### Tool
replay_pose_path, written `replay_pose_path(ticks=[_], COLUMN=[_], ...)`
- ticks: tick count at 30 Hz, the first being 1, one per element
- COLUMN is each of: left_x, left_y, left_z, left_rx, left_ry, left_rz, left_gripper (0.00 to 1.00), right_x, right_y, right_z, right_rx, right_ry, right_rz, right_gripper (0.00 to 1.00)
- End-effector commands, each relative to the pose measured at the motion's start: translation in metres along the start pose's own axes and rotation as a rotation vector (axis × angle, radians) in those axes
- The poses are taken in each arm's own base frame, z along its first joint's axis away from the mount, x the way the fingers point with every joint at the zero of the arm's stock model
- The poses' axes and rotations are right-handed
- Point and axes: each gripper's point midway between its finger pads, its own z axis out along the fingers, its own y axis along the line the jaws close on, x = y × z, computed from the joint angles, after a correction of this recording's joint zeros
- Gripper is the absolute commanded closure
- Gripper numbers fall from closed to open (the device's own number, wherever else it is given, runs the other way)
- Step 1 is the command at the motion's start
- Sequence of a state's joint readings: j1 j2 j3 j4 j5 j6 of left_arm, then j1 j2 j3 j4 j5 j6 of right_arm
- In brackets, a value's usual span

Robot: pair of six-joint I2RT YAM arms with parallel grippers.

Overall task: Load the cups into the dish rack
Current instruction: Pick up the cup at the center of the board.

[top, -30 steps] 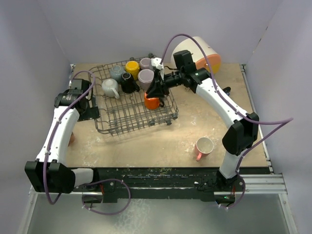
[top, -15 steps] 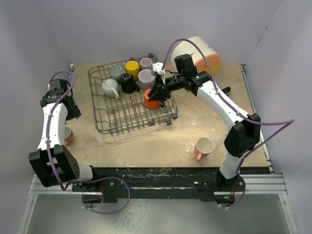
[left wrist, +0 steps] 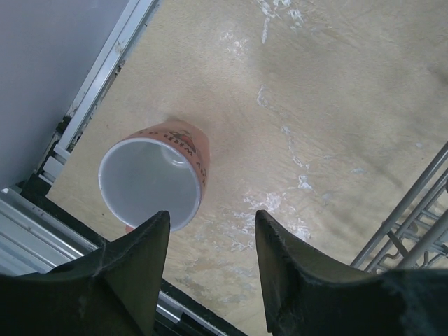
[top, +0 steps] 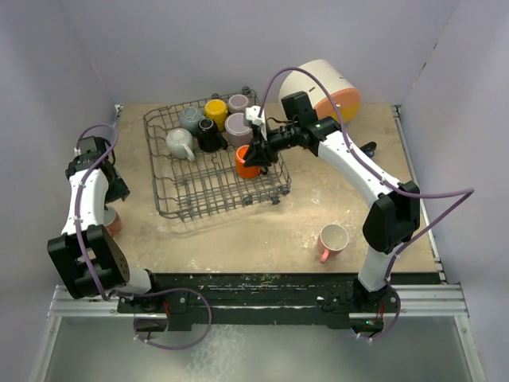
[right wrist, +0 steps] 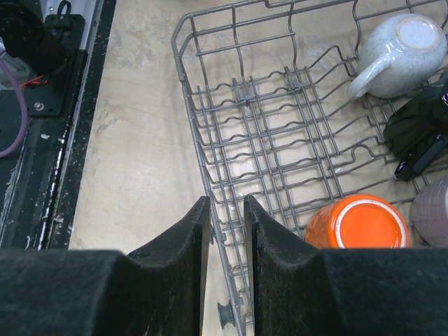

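The grey wire dish rack (top: 171, 208) holds several cups bottom-up, among them an orange one (top: 248, 161), a yellow one (top: 215, 110) and a pale grey one (top: 180, 143). My right gripper (right wrist: 227, 210) hovers over the rack (right wrist: 183, 84), above the orange cup (right wrist: 358, 222). Its jaws are open only a narrow slit, and nothing is between them. A salmon cup (left wrist: 150, 182) with a white inside stands upright by the table's left edge. My left gripper (left wrist: 212, 227) hangs open above it, its left fingertip (left wrist: 157, 234) over the rim. A pink cup (top: 332, 239) stands at the front right.
A big white cylinder (top: 326, 87) with an orange front lies at the back right. Grey walls close in the left, back and right sides. A metal rail (left wrist: 91, 77) runs along the table edge beside the salmon cup. The rack's corner (left wrist: 413, 224) is close on the left gripper's right.
My left arm has swung away from the rack's left side to the table's left edge, over the salmon cup, and its jaws have narrowed. The right gripper has sunk slightly over the orange cup.
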State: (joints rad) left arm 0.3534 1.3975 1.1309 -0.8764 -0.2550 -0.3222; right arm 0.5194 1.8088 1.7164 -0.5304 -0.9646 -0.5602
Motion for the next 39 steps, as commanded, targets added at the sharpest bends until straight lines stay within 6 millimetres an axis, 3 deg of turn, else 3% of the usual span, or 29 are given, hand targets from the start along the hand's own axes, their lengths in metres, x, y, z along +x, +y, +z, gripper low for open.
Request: replay_pose_path(ticks=[1, 8, 15, 22, 24, 29, 39], left_x=[-0.007, -0.002, 0.012, 0.017, 0.016, 0.008, -0.016], left_y=[0.003, 0.011, -0.001, 0.000, 0.001, 0.000, -0.013], left_z=[0.010, 0.030, 0.049, 0.054, 0.051, 0.038, -0.028], left_rx=[-0.031, -0.065, 0.009, 0.009, 0.010, 0.033, 0.202], left_ry=[-0.015, 0.041, 0.141, 0.163, 0.155, 0.121, -0.037], left_rz=[-0.069, -0.147, -0.184, -0.204, -0.208, -0.223, -0.294], left_gripper=[0.46, 0.51, 0.58, 0.94, 1.00, 1.00, 1.00], right_x=[-0.017, -0.018, -0.020, -0.022, -0.023, -0.032, -0.057], right_y=[0.000, 0.006, 0.007, 0.009, 0.011, 0.016, 0.029], right_z=[0.000, -0.002, -0.003, -0.003, -0.003, -0.007, -0.019], right_rx=[0.014, 0.005, 0.003, -0.006, -0.012, -0.019, -0.035], right_ry=[-0.029, -0.036, -0.041, -0.048, -0.052, -0.072, -0.122], right_rz=[-0.037, -0.043, -0.046, -0.049, -0.050, -0.061, -0.086], right_gripper=[0.72, 0.72, 0.72, 0.72, 0.72, 0.73, 0.73])
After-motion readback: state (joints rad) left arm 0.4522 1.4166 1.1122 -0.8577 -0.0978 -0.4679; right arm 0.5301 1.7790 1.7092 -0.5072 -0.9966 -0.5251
